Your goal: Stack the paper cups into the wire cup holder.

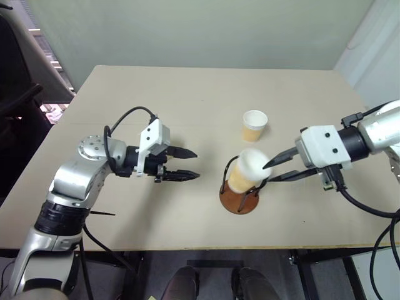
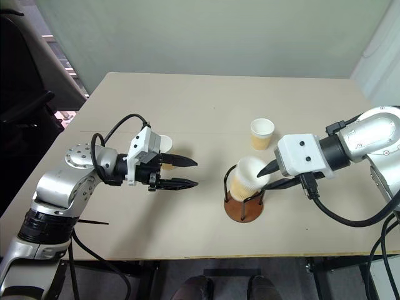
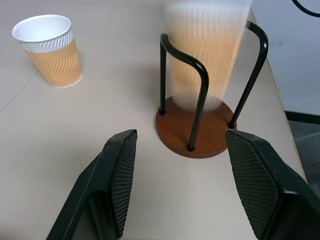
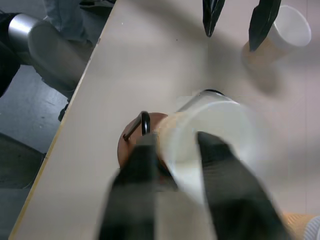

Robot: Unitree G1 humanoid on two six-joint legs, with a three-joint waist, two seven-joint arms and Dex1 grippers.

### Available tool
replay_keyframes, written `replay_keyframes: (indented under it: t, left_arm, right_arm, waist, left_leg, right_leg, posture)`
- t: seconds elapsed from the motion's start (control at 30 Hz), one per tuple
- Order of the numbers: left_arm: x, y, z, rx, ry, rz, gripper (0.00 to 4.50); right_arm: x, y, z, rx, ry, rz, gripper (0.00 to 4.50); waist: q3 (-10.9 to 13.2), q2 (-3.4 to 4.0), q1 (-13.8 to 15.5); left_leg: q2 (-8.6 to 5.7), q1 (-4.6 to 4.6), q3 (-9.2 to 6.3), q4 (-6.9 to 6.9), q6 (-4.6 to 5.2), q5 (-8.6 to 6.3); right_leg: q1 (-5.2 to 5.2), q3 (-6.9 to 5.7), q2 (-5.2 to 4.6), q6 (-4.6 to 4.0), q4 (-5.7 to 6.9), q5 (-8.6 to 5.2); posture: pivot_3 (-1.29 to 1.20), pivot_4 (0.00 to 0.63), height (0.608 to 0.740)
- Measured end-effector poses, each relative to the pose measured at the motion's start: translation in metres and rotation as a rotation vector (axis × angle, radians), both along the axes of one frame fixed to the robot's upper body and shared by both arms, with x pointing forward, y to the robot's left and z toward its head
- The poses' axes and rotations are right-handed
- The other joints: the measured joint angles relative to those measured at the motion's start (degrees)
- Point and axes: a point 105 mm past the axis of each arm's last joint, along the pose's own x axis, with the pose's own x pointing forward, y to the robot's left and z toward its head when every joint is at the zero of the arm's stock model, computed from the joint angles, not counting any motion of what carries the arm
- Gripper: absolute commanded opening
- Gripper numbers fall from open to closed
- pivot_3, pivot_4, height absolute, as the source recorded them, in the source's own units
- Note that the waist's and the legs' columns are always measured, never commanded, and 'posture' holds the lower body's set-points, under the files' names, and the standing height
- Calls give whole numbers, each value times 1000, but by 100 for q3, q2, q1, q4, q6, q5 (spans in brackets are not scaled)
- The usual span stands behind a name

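The wire cup holder [image 1: 240,203] stands on the table near the front edge, its brown base and black arches plain in the left wrist view [image 3: 192,131]. A paper cup [image 1: 245,170] is inside the arches, tilted and blurred with motion. My right gripper [image 1: 263,174] is at this cup's rim, fingers apart, one finger [image 4: 215,150] inside the mouth and one outside. A second paper cup [image 1: 254,125] stands upright behind the holder. My left gripper [image 1: 197,164] hangs open and empty left of the holder, pointing at it. A third cup [image 2: 165,147] peeks out behind it.
The beige table [image 1: 187,94] has free room at the back and on the left. Its front edge runs close under the holder. A dark chair [image 1: 15,100] stands off the table's left side.
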Motion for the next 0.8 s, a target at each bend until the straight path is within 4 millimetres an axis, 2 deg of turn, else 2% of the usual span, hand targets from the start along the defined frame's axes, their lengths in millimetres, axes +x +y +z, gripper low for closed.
replay_keyframes:
  t: [0.1,0.17,0.2,0.27,0.3,0.37,0.43,0.57,0.63,0.7,0.8]
  left_arm:
    - [0,1,0,3,-1,2,3006]
    - [0,1,0,3,-1,3,3006]
    - [0,1,0,4,-1,5,3006]
    - [0,3,1,5,-2,10,3006]
    - [1,2,1,3,-4,9,3006]
    - [2,0,1,-4,-7,10,3006]
    - [4,-5,2,-18,-18,16,3006]
    - [8,-5,3,-8,-40,44,3006]
    - [9,-4,2,-10,-43,64,3006]
    - [8,-3,0,-10,-40,77,3006]
    - [3,-2,-4,-4,-28,87,3006]
  right_arm:
    - [1,-1,2,5,18,-2,3518]
    - [8,-5,11,17,4,-23,4162]
    - [19,-9,22,36,-39,-56,4448]
    - [51,-20,50,110,-152,-163,4448]
    - [73,-25,64,167,-211,-235,4448]
    - [112,-30,71,234,-267,-347,4448]
    - [146,-28,49,226,-256,-421,4448]
    - [176,-28,-10,127,-185,-496,4448]
    - [182,-28,-22,112,-176,-516,4448]
    - [186,-25,-24,108,-189,-522,4448]
    - [191,-20,-29,101,-202,-526,4448]
  waist:
    - [0,0,1]
    - [0,0,-1]
    - [0,0,-6]
    - [-1,-2,-17]
    - [-2,-3,-36]
    - [-2,-3,-67]
    - [-2,-3,-79]
    - [7,12,-59]
    - [7,13,-40]
    - [7,12,-39]
    - [7,12,-39]
  left_leg:
    - [0,0,0,0,0,0]
    - [0,0,0,2,0,0]
    - [-1,1,0,4,1,0]
    - [-1,11,0,7,13,-7]
    - [0,19,0,4,64,-37]
    - [0,36,-1,0,67,-39]
    - [3,48,-1,-6,66,-38]
    - [10,24,-2,-26,39,-22]
    - [11,-3,-2,-27,14,-8]
    - [11,-17,-2,-24,-43,26]
    - [13,-32,-2,-25,-43,26]
  right_leg:
    - [0,0,0,0,1,0]
    - [0,0,0,0,2,0]
    - [-2,3,0,-1,5,1]
    - [1,4,-1,-7,12,6]
    - [1,6,-1,-13,14,12]
    - [1,6,0,-20,37,15]
    - [-6,4,-1,-33,69,11]
    - [-39,-6,1,-50,88,8]
    - [-66,-8,0,-51,88,7]
    - [-78,-8,1,-51,83,7]
    - [-78,-9,3,-51,82,7]
  posture:
    - [0,150,740]
    - [0,150,740]
    - [0,150,740]
    - [0,150,740]
    - [0,150,740]
    - [0,150,740]
    - [0,150,740]
    - [0,150,740]
    - [0,150,740]
    - [0,150,740]
    - [0,150,740]
